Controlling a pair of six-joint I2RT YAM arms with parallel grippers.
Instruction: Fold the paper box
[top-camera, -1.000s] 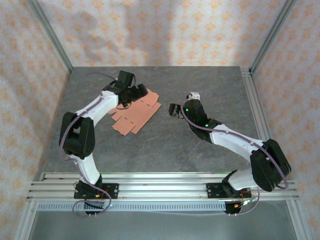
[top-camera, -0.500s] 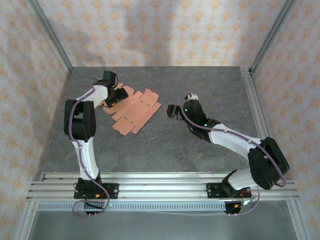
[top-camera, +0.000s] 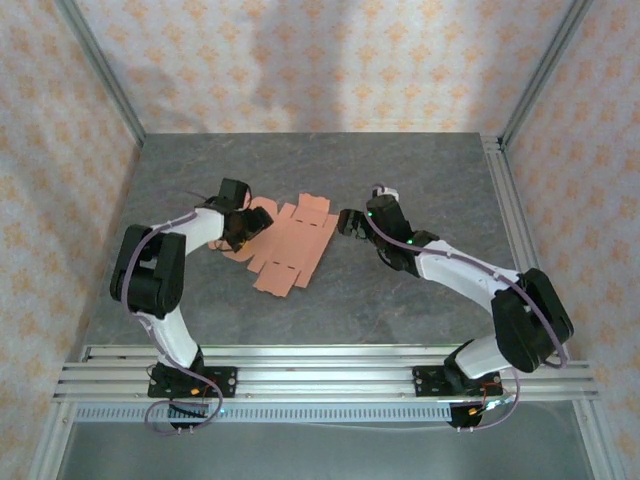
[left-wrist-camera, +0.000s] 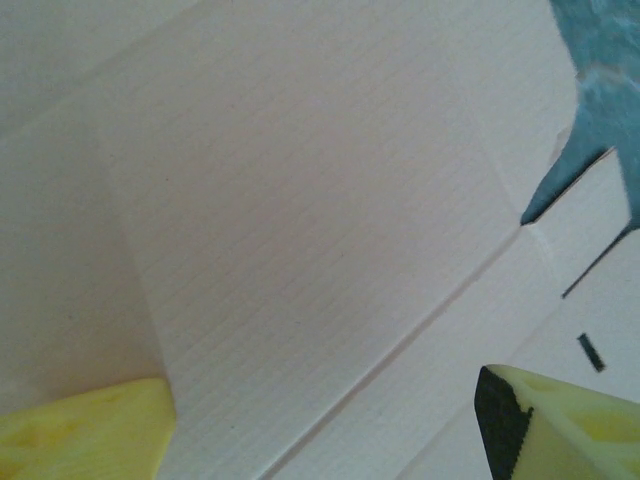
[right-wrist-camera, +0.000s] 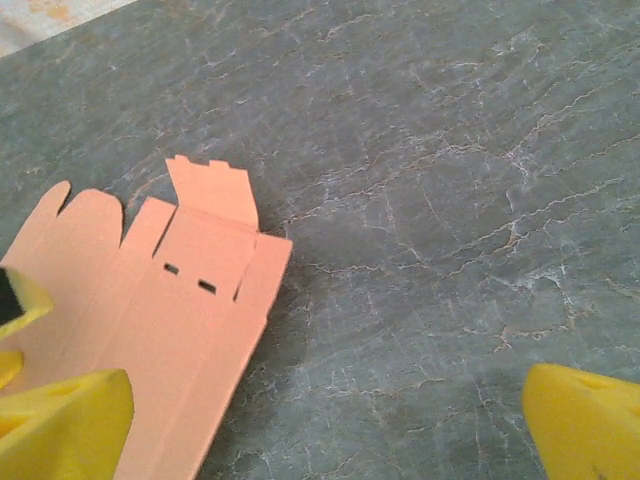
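The paper box is a flat salmon-orange die-cut sheet lying on the table between the two arms. My left gripper sits low over the sheet's left flaps. In the left wrist view the pale cardboard spans the frame, and my left gripper is open with its yellow fingertips set wide apart on it. My right gripper hovers just right of the sheet's right edge. Seen from the right wrist, my right gripper is open over bare table, with the sheet to its left.
The dark grey marbled tabletop stretches behind and to the right of the sheet. Aluminium frame rails border the right side and the near edge. Patterned walls enclose the workspace.
The sheet has slid toward the right and nearer, along with my left gripper, which swung left then came back onto it. My right gripper stayed almost in place as the sheet's right edge came closer.
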